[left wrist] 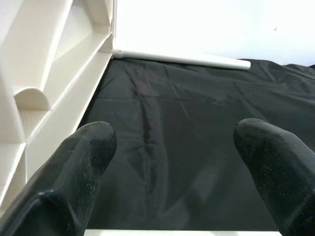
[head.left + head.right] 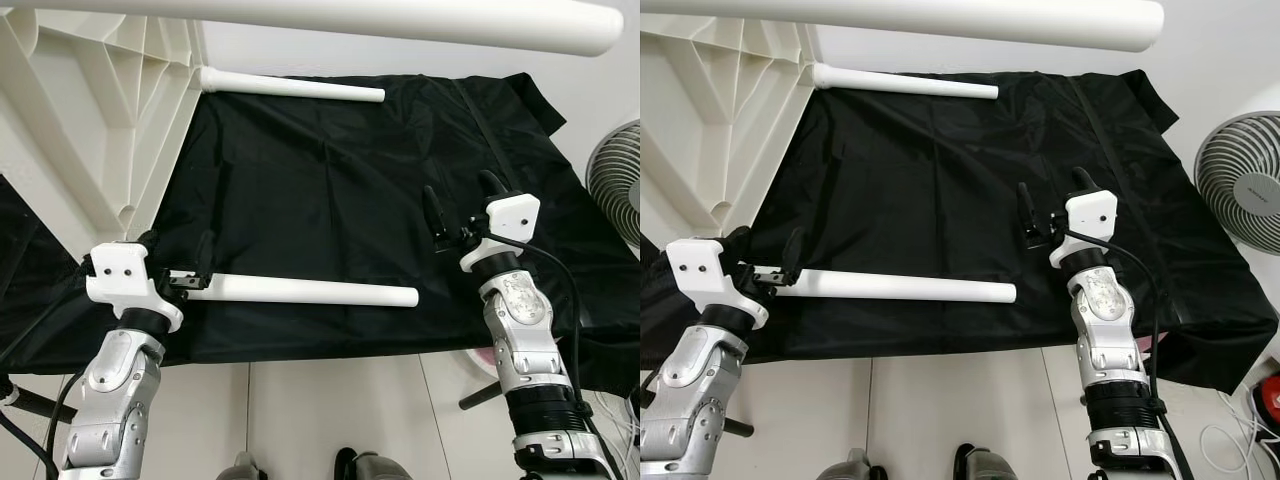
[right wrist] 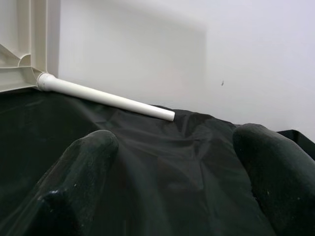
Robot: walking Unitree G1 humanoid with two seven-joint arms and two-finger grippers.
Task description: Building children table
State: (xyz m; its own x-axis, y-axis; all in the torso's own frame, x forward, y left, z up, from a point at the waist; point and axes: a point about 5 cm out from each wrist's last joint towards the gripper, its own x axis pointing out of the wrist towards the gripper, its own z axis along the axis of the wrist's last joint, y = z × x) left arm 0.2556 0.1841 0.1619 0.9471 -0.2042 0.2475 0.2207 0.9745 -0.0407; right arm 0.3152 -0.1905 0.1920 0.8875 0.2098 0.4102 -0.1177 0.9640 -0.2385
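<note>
While the black cloth (image 2: 340,190) lay spread over a table, a white table leg (image 2: 310,291) rested across its near part, a smooth round tube with a plain open end toward the right hand. The left hand (image 2: 178,262) sat at that leg's other end, its black fingers (image 1: 81,162) set apart, with nothing between them and the leg lying below the hand. The right hand (image 2: 462,208) stood above the cloth beyond the leg's open end, well clear of it, its fingers (image 3: 83,172) spread apart and holding nothing. A white tabletop (image 2: 90,110), ribbed on its underside, stood on its edge at the cloth's far left corner, and a second white leg (image 2: 290,86) stuck out of its corner socket along the cloth's far edge. A third white leg (image 2: 400,20) crossed high over the cloth. A fan (image 2: 1240,185) stood just off the cloth's right edge.
</note>
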